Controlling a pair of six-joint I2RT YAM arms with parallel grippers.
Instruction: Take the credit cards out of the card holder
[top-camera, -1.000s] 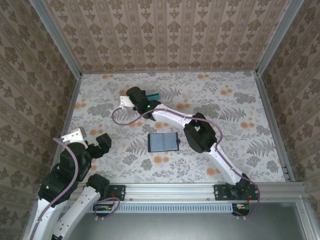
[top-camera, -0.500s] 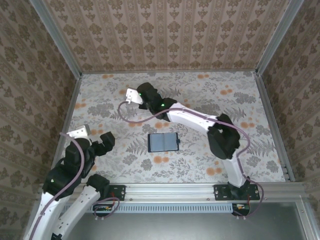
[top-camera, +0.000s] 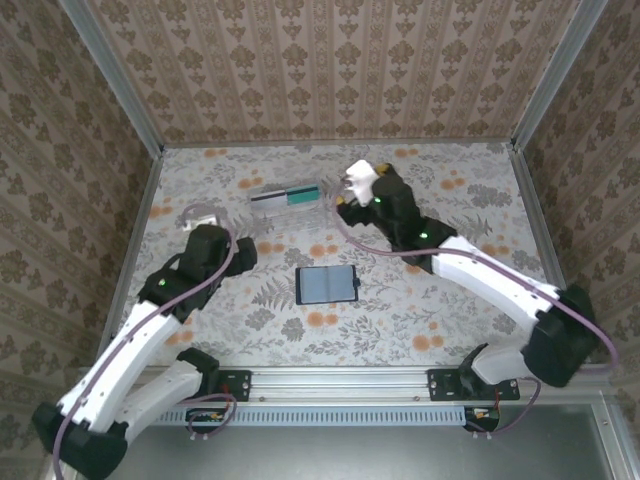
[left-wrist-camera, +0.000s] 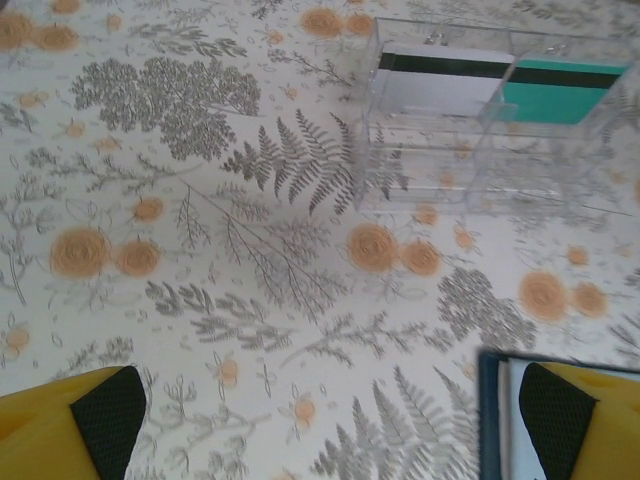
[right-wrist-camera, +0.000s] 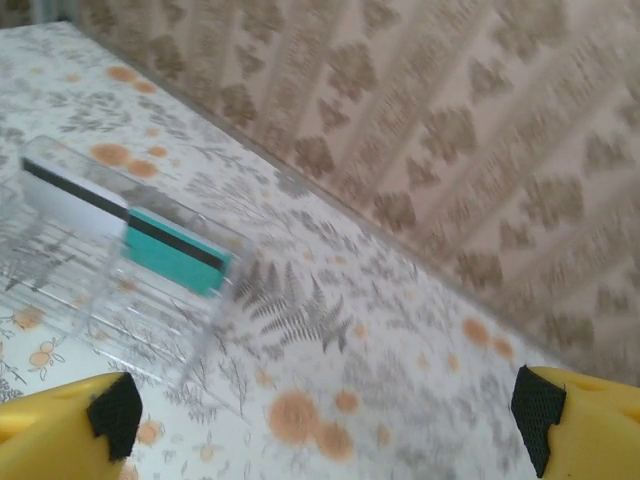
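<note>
Right gripper: a second ago it hung over the far-left part of the desk with a teal card in its jaws. It has since swung off to the right of the clear box. On its own wrist camera the gripper is spread wide with nothing between the pads.

The credit cards: both lie inside the clear box. The teal card is on the right and the pale card with a dark stripe is beside it on the left. The left wrist view shows the same pairing, pale card next to teal card, and they look to sit in separate compartments of the box.

The card holder lies open at mid-desk, grey-blue inside up, well apart from the box. It has not shifted over the last second. You cannot tell from above whether a card is left in its pockets.

Left gripper: it has come forward from the near-left corner and now hovers just left of the card holder. Its jaws are spread wide and empty. One corner of the card holder shows beside its right finger.

Reading: the teal card looks delivered and released. If two cards were the full count, you are close to done. If not, the left arm seems placed to steady the card holder for another pull.
</note>
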